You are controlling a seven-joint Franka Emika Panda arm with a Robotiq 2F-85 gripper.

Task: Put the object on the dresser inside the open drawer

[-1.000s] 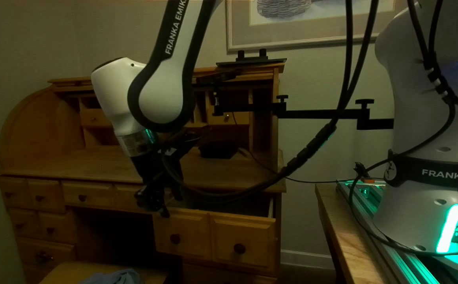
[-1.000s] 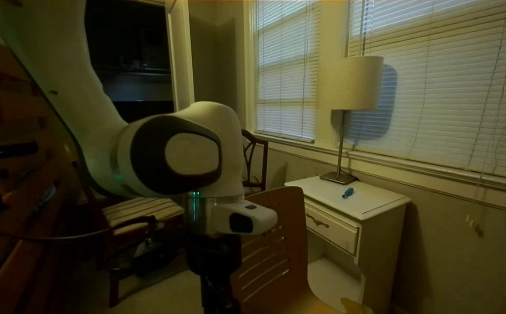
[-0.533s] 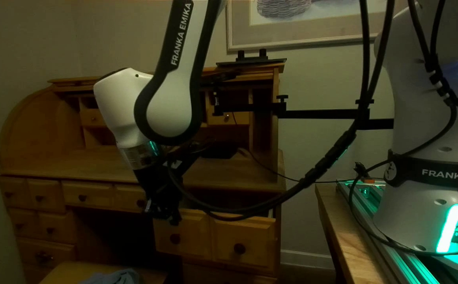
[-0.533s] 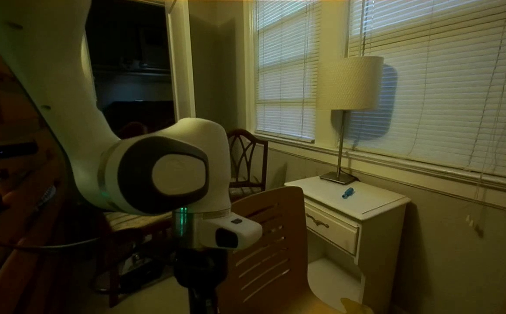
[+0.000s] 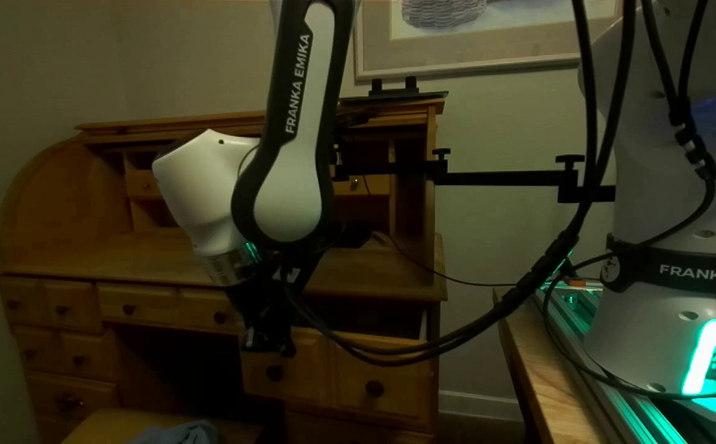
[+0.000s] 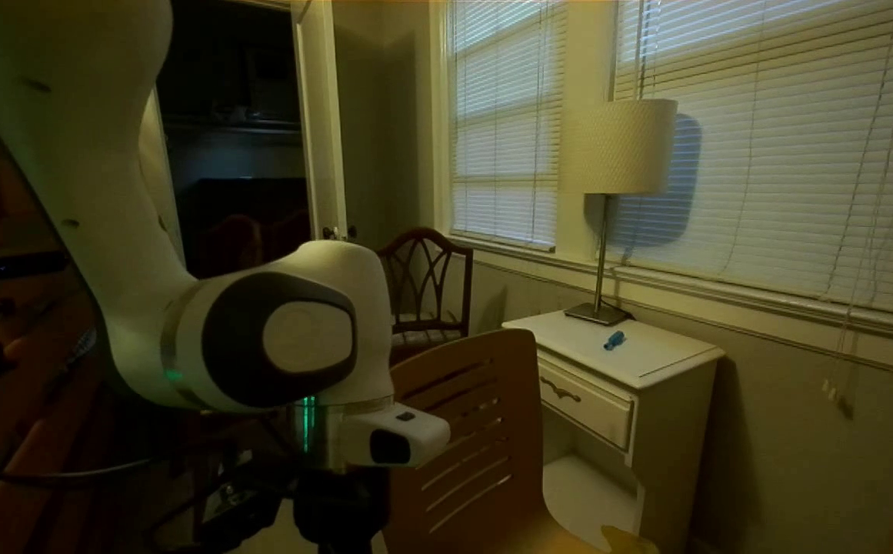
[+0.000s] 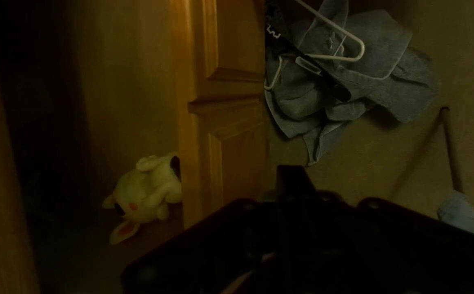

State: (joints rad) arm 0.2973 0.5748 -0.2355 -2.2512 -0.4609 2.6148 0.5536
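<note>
The object, a cream toy animal (image 7: 136, 194) with dark eyes and red-lined ears, lies on its side inside the open drawer (image 5: 382, 361). In the wrist view it rests against the inner face of the panelled drawer front (image 7: 237, 151), which hides its lower end. The drawer belongs to the honey-brown roll-top dresser (image 5: 61, 203). My gripper (image 7: 292, 173) is shut, with nothing seen between its fingers, just outside the drawer front. In an exterior view the gripper (image 5: 271, 350) overlaps the front's upper left corner. Its tips fall below the frame in an exterior view.
Grey clothing (image 7: 388, 41) with white hangers lies past the drawer front. Black cables (image 5: 438, 353) loop from the arm across the drawer. A black camera bracket (image 5: 499, 179) reaches over the dresser. A slatted wooden chair (image 6: 484, 408) and a white nightstand (image 6: 646, 369) stand behind the arm.
The arm has come down and, in an exterior view, shifted right toward the drawer front. The gripper's fingers, spread a second ago, have come together. The hanging cables have swung along.
</note>
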